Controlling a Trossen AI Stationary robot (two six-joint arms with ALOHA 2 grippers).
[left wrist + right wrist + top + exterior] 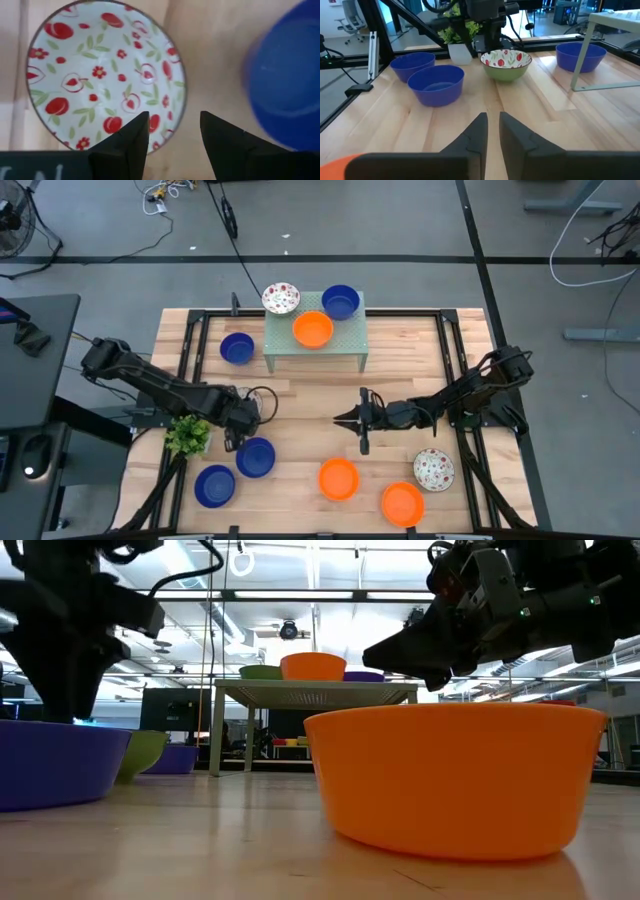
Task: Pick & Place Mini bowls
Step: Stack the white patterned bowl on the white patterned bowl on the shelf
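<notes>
**Three bowls on the stand, seven on the table**

Three mini bowls sit on the pale green mesh stand (350, 352) at the top centre of the high view: a red-patterned one (281, 298), a blue one (340, 302) and an orange one (313, 329). If the stand is the goal, these look done.

Seven are on the wood:
- a blue bowl (237, 348) just left of the stand;
- two blue bowls (255, 457) (214, 486) at lower left, near the small plant (187, 436);
- two orange bowls (338, 479) (402, 503) at bottom centre;
- a patterned bowl (433, 469) at lower right;
- a green-sided patterned bowl (505, 64) at centre left, under the left arm and mostly hidden from above.

The left gripper (174, 116) hangs over this last bowl, fingers spread, and the bowl's rim appears to run between them. No grip is made, so I judge it to be the pick in hand.

The right gripper (492, 117) waits at mid-table, fingers all but together and holding nothing.

The bowl stands upright, mouth up. Being round, it has no long axis, so the rim can be taken at any point.
</notes>
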